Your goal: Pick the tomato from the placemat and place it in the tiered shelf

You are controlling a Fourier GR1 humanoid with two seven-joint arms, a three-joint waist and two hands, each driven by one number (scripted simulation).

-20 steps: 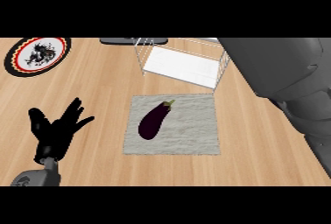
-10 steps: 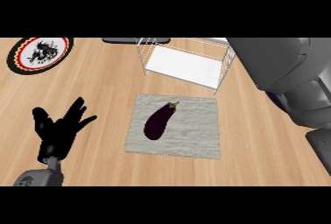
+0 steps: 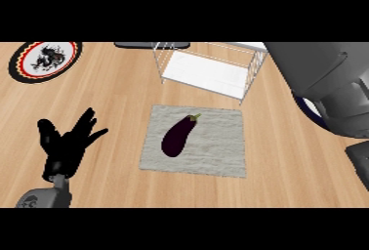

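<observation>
Currently the placemat (image 3: 194,141), grey and roughly square, lies at centre frame on the wooden bench (image 3: 115,97). On it rests not a tomato but a dark purple eggplant (image 3: 177,137) with a green stem, lying diagonally on the mat's left-centre part, stem toward upper right. The left hand (image 3: 66,145) shows at lower left of the frame, resting above the bench, fingers (image 3: 86,121) released and spread, pointing toward the upper right; the eggplant lies to the right of the fingertips, apart from them, no contact. The right arm (image 3: 331,83) fills the upper right of the frame as a large grey mass; its hand is out of view. The tiered shelf (image 3: 205,73), white wire frame with a white tray, stands at upper centre, just above the placemat's top edge. A round plate (image 3: 43,58) with black rim and dark motif sits at upper left.
</observation>
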